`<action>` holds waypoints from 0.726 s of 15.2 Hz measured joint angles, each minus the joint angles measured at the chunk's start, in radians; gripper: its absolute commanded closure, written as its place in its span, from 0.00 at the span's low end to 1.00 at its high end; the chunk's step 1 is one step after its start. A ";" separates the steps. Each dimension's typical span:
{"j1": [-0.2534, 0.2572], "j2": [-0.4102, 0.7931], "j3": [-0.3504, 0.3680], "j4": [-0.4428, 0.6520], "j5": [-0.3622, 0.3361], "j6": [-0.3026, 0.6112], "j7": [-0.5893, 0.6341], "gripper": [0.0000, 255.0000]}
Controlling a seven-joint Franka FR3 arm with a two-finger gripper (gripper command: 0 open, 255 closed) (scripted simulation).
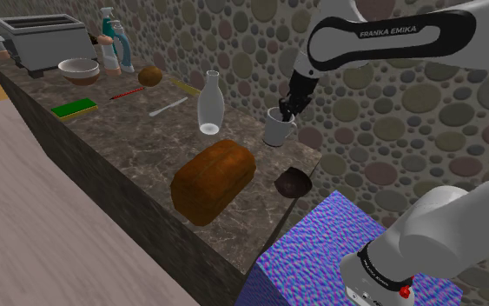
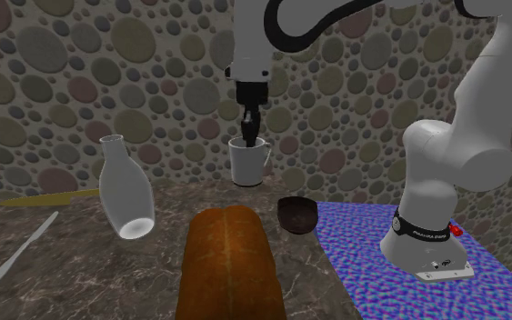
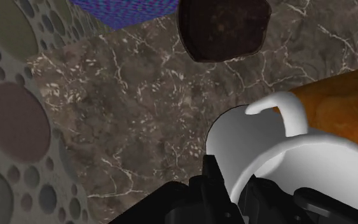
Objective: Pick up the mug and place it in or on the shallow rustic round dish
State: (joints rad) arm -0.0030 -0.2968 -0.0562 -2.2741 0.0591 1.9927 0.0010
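One mug (image 1: pixel 275 132), one dark dish (image 1: pixel 292 183), one loaf (image 1: pixel 213 180), one glass carafe (image 1: pixel 210 103), one toaster (image 1: pixel 47 43), one pale bowl (image 1: pixel 78 76), one green sponge (image 1: pixel 74 108), one white spoon (image 1: pixel 168 106).

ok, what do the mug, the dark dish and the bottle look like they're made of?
The mug is plain white and smooth with a soft sheen: ceramic-like, though nothing confirms it. The dish is dark brown, matte and mottled: wood or rough stoneware, can't tell. The bottle is see-through with bright highlights: likely glass.
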 measured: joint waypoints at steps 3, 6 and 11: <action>-0.002 -0.132 0.006 -0.104 -0.006 -0.027 0.010 1.00; -0.010 -0.254 0.002 -0.192 -0.014 -0.061 0.005 1.00; -0.019 -0.466 0.006 -0.310 -0.022 -0.156 0.012 1.00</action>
State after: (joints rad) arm -0.0222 -0.7632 -0.0501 -2.5839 0.0370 1.8372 0.0133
